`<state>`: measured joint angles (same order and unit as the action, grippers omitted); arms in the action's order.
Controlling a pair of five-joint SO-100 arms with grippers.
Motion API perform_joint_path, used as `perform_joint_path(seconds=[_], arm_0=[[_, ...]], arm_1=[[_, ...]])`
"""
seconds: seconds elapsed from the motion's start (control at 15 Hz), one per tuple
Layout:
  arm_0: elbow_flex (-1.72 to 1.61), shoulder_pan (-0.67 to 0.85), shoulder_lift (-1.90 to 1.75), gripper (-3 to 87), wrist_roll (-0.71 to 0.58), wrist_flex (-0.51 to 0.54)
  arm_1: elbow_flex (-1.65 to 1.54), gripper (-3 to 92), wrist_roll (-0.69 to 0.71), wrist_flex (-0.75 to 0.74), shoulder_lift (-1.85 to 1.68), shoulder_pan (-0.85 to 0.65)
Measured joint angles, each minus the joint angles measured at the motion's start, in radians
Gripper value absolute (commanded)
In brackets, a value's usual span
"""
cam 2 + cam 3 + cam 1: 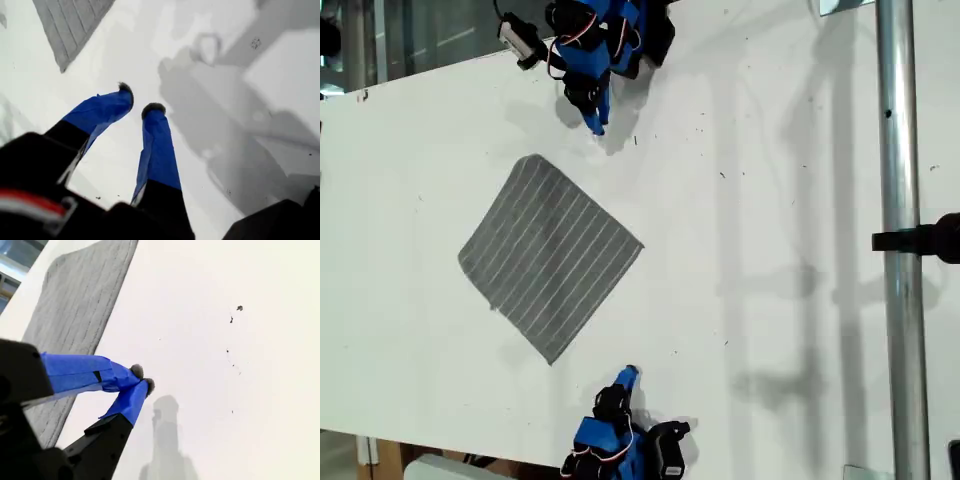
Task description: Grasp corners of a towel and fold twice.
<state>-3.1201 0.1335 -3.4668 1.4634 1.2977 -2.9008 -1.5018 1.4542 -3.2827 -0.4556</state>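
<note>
With our first tool [138, 106] slightly apart and our second tool [143, 379] together, both off the flat towel [550, 255], we should open wide and pinch corners low against the desk [770, 200].

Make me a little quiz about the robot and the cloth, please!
1. True or false: my second gripper is pinching the towel.
2. What is on the grey towel? A: thin white stripes. B: red dots. C: green checks.
3. Fill in: the exterior view shows ___ blue arms.

Key:
1. False. Its tips are closed on nothing, beside the towel, over the white table. My first gripper is off the towel too.
2. A.
3. Two, one at the top edge and one at the bottom edge of that view.
</note>
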Motion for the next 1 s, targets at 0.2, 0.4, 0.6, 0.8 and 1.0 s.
perform_joint_path(seconds=[0.2,0.4,0.6,0.8,1.0], arm_0=[[0.0,0.011,0.0,-2.1,0.015,-0.006],[0.003,0.009,0.0,-2.8,0.031,-0.006],[0.04,0.009,0.0,-2.9,0.063,-0.006],[0.117,0.009,0.032,-2.9,0.095,-0.006],[0.238,0.0,0.215,-2.9,0.1,-0.025]], arm_1=[[0.0,-0.2,0.002,0.0,-0.006,-0.003],[0.0,-0.3,0.002,-0.023,-0.006,0.14],[0.003,-0.3,0.043,-0.109,-0.006,0.207],[0.118,-0.3,0.124,-0.13,0.101,0.207],[0.336,-0.3,0.259,-0.133,0.41,0.132]])
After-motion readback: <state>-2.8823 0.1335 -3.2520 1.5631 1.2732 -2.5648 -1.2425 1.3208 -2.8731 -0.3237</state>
